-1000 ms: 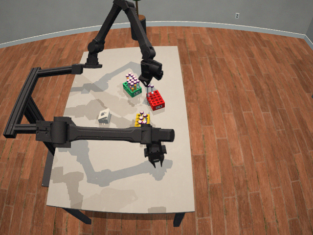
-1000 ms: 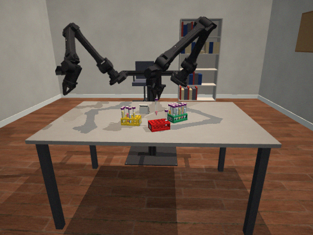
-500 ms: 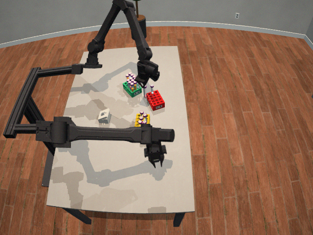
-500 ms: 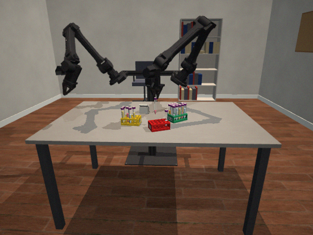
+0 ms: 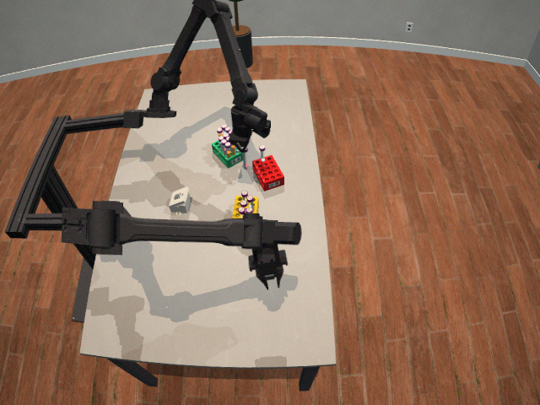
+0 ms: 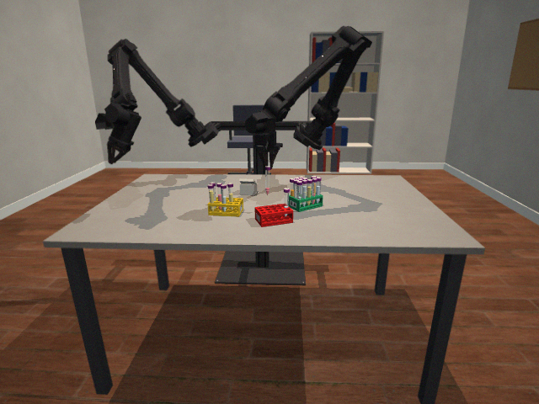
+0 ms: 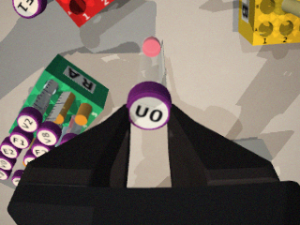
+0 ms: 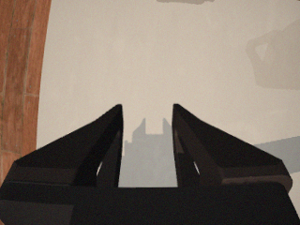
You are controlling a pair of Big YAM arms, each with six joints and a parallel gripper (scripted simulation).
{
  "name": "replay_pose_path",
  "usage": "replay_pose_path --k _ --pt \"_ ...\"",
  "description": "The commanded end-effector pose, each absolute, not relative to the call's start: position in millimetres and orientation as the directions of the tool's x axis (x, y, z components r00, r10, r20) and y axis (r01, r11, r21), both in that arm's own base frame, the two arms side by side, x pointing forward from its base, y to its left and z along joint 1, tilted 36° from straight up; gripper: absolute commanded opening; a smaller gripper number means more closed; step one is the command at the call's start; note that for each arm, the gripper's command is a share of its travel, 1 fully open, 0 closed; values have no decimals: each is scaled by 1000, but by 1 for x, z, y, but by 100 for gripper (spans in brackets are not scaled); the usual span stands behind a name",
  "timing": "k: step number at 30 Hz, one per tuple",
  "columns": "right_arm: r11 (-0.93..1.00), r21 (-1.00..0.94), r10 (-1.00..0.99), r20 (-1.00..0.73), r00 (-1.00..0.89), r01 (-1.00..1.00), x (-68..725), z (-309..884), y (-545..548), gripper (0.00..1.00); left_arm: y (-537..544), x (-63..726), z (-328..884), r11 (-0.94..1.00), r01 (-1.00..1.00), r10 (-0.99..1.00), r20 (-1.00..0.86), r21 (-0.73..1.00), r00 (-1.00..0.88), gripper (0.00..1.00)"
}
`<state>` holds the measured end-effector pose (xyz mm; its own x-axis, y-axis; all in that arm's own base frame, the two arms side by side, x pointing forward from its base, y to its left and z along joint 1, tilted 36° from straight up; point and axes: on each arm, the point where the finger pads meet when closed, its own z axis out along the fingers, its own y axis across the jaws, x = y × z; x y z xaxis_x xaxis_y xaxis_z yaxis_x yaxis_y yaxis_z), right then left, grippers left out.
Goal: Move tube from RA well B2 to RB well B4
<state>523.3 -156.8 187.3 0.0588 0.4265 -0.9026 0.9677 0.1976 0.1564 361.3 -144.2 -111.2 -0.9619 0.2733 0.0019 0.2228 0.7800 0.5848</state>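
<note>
while the top view half hides our left gripper (image 5: 243, 148) (image 6: 271, 166) (image 7: 149, 113) behind its own wrist, the left wrist view looks straight down on it: the fingers pinch a tube (image 5: 245, 161) (image 6: 267, 180) (image 7: 150, 117) just at its purple cap. the exterior view best shows that the tube hangs upright in the air, its pink bottom above the table (image 5: 209, 340) (image 6: 348, 232) (image 7: 202, 70) (image 8: 94, 56) and outside every rack.

from above, we find the tube between the green rack (image 5: 234, 162) (image 6: 306, 208) (image 7: 58, 65) and the red rack (image 5: 264, 185) (image 6: 261, 220) (image 7: 82, 19). the yellow rack (image 5: 235, 216) (image 6: 226, 214) (image 7: 255, 40) stands apart from it; our right arm (image 5: 183, 230) (image 6: 147, 76) covers part of that rack in the top view, but the exterior view shows its whole long side, with several tubes standing in it. b4 is too small for us to make out.

only the left wrist view lets us read the "ra" label on the green rack. a lone tube (image 5: 261, 148) (image 6: 286, 191) (image 7: 28, 5) stands in the red rack, and a pale box (image 5: 178, 202) (image 6: 248, 187) sits well apart, nearer the arm bases.

our right gripper (image 5: 272, 288) (image 6: 112, 161) (image 8: 147, 113) hovers with its fingers partly spread; its own wrist view shows bare table and shadow between them.
</note>
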Motion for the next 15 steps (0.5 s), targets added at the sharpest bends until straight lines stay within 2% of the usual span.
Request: replay_pose_path --k 1,15 --pt "201 184 426 -901 83 962 530 199 -155 30 -145 362 -102 808 132 214 -76 574 -974 0" --pt "201 184 426 -901 83 962 530 199 -155 30 -116 333 -92 810 120 197 -74 574 -977 0"
